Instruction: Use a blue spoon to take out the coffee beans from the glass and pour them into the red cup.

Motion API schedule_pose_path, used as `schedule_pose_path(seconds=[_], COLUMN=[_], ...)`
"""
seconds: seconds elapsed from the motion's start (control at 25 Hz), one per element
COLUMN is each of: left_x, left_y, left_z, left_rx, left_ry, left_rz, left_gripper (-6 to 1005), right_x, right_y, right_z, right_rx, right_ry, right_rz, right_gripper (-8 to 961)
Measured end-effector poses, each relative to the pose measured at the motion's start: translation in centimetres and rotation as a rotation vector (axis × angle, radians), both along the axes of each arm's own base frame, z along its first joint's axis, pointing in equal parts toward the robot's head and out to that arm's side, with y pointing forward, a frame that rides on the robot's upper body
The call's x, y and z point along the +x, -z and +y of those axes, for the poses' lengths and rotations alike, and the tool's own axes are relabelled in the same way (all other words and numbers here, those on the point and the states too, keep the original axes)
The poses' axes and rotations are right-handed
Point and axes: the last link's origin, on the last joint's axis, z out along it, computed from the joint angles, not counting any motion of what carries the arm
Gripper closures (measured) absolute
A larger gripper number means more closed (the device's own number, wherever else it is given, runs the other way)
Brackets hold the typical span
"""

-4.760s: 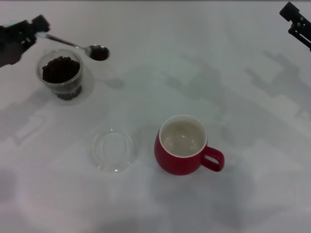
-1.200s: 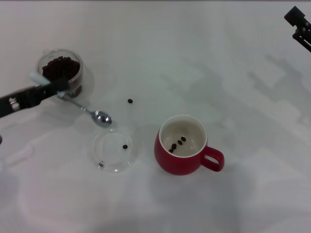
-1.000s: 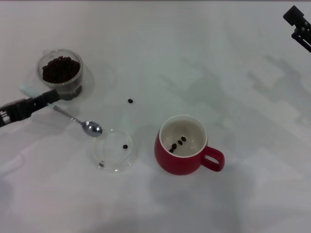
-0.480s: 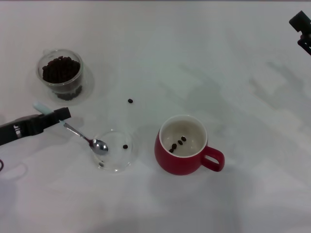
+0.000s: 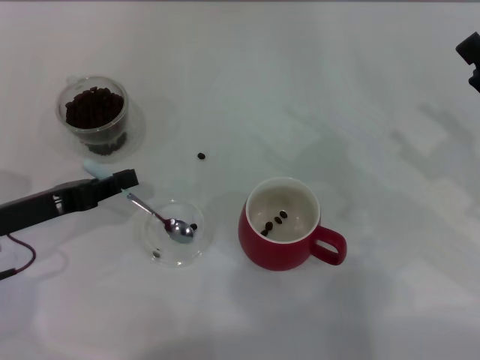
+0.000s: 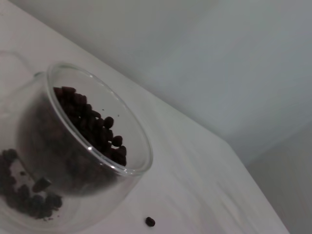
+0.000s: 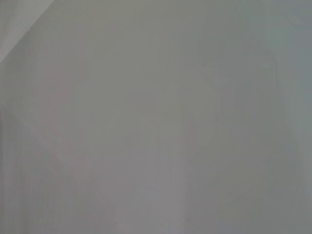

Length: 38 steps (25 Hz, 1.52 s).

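Evidently the spoon was held by its handle in the left hand, its bowl lowered into the dish near the table's front-left, perhaps for stray beans. Four lay in the cup; the glass stood full behind. The right hand was parked at the far-right edge, its gripper open.

Right wrist view: plain pale grey field, no objects.

A uniform grey-white expanse fills nearly the whole picture; whether it is surface or wall cannot be told. One corner holds a slightly lighter wedge, cut off by a straight diagonal edge. No hand, fingers or task items appear here.
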Motion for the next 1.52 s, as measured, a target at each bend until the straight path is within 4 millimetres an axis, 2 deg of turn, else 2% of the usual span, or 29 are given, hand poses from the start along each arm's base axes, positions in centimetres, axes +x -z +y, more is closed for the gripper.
schedule_pose_path(seconds=[0.4, 0.6, 0.8, 0.92, 1.28, 1.52], left_x=[0.2, 0.0, 0.0, -0.4, -2.2, -2.5], left_y=[1.5, 1.6, 1.1, -0.1, -2.2, -5.1], left_z=[0.1, 0.1, 0.2, 0.5, 0.2, -0.2], left_rx=[-0.030, -0.036, -0.026, 0.004, 0.024, 0.165], left_ry=[-0.021, -0.034, -0.017, -0.016, -0.091, 0.023], left_rz=[0.011, 0.018, 0.018, 0.019, 0.037, 0.037], left_gripper=[842, 833, 571, 427, 257, 159], right_x=[0.0, -0.1, -0.2, -0.3, -0.6, -0.8], right_y=[0.2, 0.3, 0.4, 0.4, 0.7, 0.7], right_z=[0.0, 0.1, 0.1, 0.0, -0.2, -0.2], right_rx=[-0.009, -0.012, -0.010, -0.010, 0.003, 0.014], right_ry=[-0.001, -0.002, -0.006, -0.007, -0.022, -0.035], right_rz=[0.001, 0.003, 0.007, 0.009, 0.022, 0.027], right_gripper=[167, 167, 167, 167, 167, 167])
